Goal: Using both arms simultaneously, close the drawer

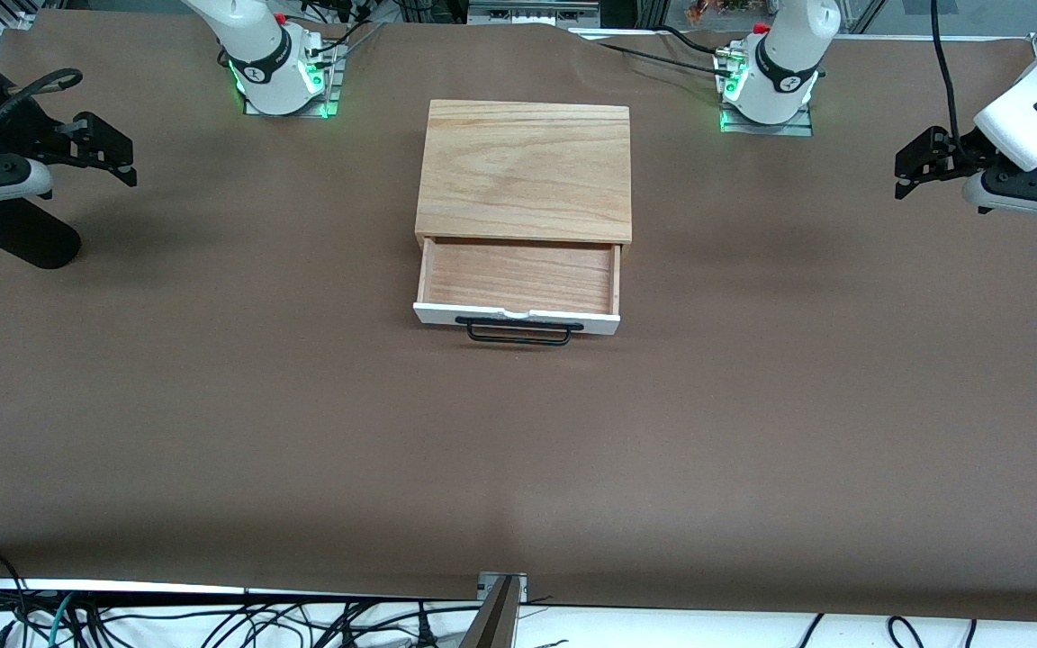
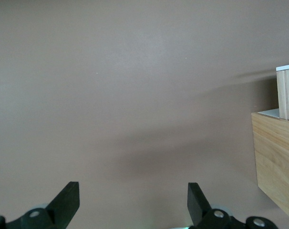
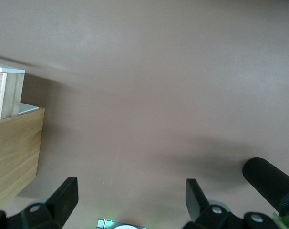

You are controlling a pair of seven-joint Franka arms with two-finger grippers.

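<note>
Brown table, wooden box mid-table between the bases, its drawer pulled out toward the front camera. Your left gripper and right gripper hang spread-fingered and empty over opposite table ends. Risk: uneven pushes on the white front would skew the drawer, jam it, or shove the box.

Brown table cover; cables.

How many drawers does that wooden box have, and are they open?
1. The drawer sticks out of the wooden box toward the front camera, open, mid-table. The left gripper and right gripper hover open at their table ends.
</note>
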